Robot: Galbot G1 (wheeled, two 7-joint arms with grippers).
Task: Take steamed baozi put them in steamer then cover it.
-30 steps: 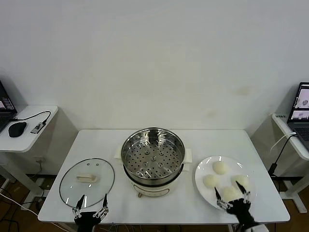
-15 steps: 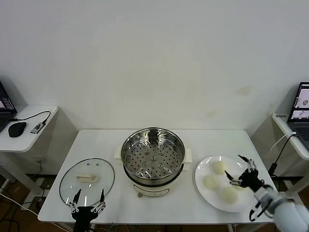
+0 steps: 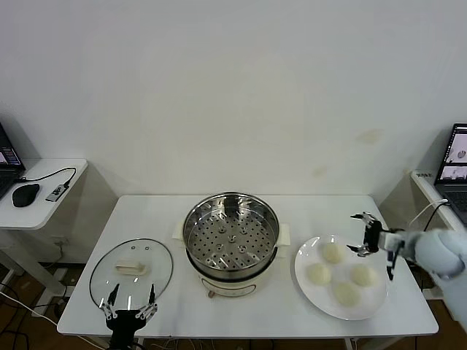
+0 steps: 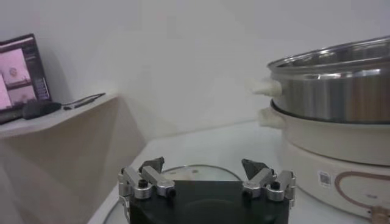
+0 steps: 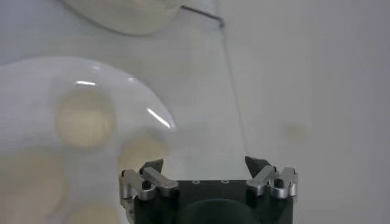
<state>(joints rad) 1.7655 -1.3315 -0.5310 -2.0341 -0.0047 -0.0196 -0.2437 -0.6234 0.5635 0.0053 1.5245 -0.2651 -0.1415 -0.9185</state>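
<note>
White table (image 3: 306, 211) before a plain pale wall, both grippers spread wide and holding nothing.

Out at the table's right side, the right gripper (image 3: 367, 234) hung in the air with its jaws released, just past the far right rim of the white plate (image 3: 304, 271); the four steamed baozi (image 3: 333, 252) lay on that plate, below the gripper and toward the robot from it, none of them touched. Further to its left stood the steamer (image 3: 231, 237), uncovered, its perforated tray bare, on the cream base. Low at the near table edge, the left gripper (image 3: 129, 311) waited, likewise unclenched and empty, with the cover (image 3: 131, 273) lying flat on the table just beyond its fingertips and the steamer off to its right. Side desks with laptops flanked the table.
</note>
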